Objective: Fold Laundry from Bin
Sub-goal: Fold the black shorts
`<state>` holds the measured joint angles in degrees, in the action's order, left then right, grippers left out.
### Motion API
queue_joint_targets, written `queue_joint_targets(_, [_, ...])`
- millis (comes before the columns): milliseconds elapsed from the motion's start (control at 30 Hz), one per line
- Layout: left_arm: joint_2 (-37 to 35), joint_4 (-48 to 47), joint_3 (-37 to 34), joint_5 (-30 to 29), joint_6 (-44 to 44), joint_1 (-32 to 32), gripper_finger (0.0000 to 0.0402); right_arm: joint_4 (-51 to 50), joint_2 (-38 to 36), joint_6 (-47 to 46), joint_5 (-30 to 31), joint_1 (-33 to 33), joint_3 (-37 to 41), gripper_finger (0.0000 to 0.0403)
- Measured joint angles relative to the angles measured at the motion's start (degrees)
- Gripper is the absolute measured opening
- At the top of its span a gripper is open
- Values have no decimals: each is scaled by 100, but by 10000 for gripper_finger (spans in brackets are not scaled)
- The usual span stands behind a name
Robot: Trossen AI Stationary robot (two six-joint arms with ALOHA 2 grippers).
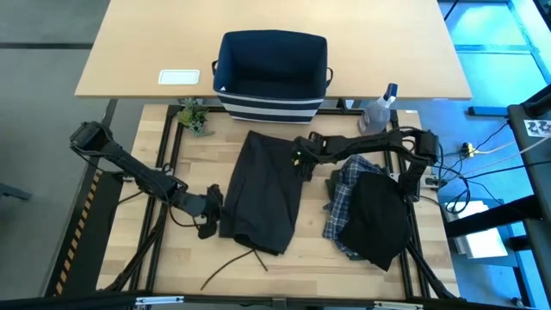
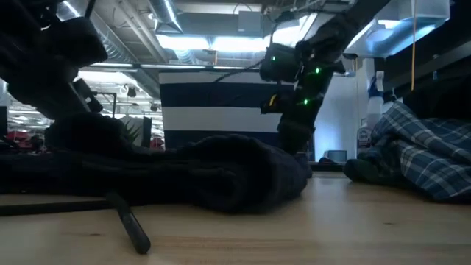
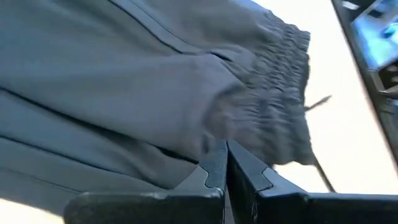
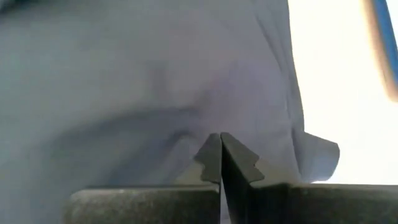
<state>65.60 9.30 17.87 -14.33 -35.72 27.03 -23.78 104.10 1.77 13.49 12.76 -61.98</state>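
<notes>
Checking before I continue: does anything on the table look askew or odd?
Mostly tidy. The dark garment lies flat but skewed, its drawstring trailing loose. The plaid shirt is crumpled under the black garment.

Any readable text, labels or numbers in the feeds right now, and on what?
No text can be read in any view.
White card on the far table: any print too small to read.
Black-and-white square marker at the right edge: a pattern, not words.
Spray bottle: no label legible.
Bin: stripes only.

Wooden table (image 1: 258, 275) carries garments (image 1: 263, 194) and bin (image 1: 271, 73).
</notes>
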Motion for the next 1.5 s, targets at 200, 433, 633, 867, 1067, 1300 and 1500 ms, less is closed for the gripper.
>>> queue_joint_targets(200, [-135, -382, 2, -785, 617, -24, 0, -448, -367, -214, 0, -532, -100, 0])
queue_joint_targets(433, [-155, -1383, 4, -1000, 396, -386, 0, -786, -558, -912, 301, -1494, -93, 0])
queue_joint_targets(633, [-99, -1618, 4, -422, -91, -525, 0, -563, -492, -1354, 302, -1857, 335, 0])
queue_joint_targets(867, [308, -1503, 4, -149, -747, -416, 0, 53, -405, -1355, 451, -1428, 913, 0])
queue_joint_targets(1067, [881, -559, 9, -78, -892, -216, 0, 478, -360, -962, 307, -801, 1074, 0])
queue_joint_targets(1300, [1489, 1055, 9, -47, -553, 6, 0, 1468, -350, -292, 94, -227, 1070, 0])
queue_joint_targets(1500, [1519, 883, 63, -354, -194, 210, 0, 739, -564, -345, -18, -138, 942, 0])
